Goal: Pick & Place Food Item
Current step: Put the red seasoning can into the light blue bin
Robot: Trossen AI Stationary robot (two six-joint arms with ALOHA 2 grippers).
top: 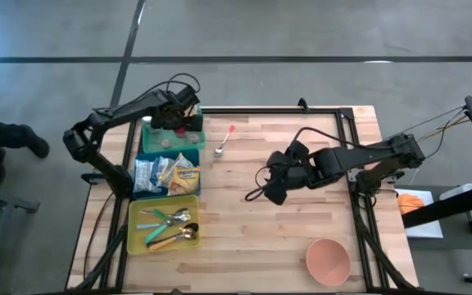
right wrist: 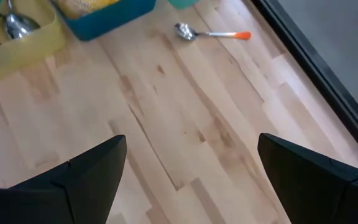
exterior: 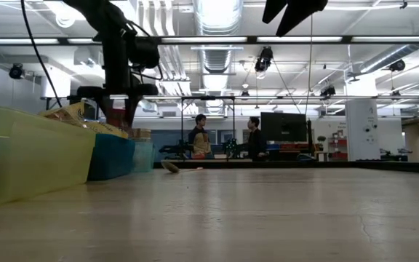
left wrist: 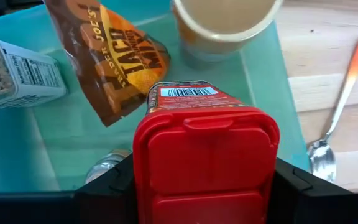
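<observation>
1. Your left gripper (left wrist: 197,186) sits over the teal bin (top: 150,146) at the far left of the table, and the red-lidded container (left wrist: 205,149) is right between its fingers. There is nothing to reach for: the food item is already in the claw, over the bin's interior.
2. The container's long axis runs straight out from the wrist, lid end toward the camera and barcode end pointing away toward the bin floor. Judge any lift along that axis, since the jar will likely swing if you tilt early.
3. The left fingers are partly closed and pinching the container's flat sides, one dark finger (left wrist: 114,186) against each side. The grip looks square, though how much of the body they cover below the lid is hidden.
4. Close neighbours in the bin: a brown taco-mix packet (left wrist: 110,53) just beyond the container, a tan cup (left wrist: 222,22) past it, and a white labelled jar (left wrist: 20,71) off to one side. The packet lies nearest and could drag if you move low.
5. A spoon with an orange handle (top: 224,142) lies on the wood just outside the bin.
6. Your right gripper (right wrist: 188,168) waits over bare wood at mid-table, well apart from the bin, fingers spread wide and holding nothing.
7. The pink bowl (top: 328,260) at the near right corner is my guess at the drop point; it lies nearer the right arm than the left.
</observation>
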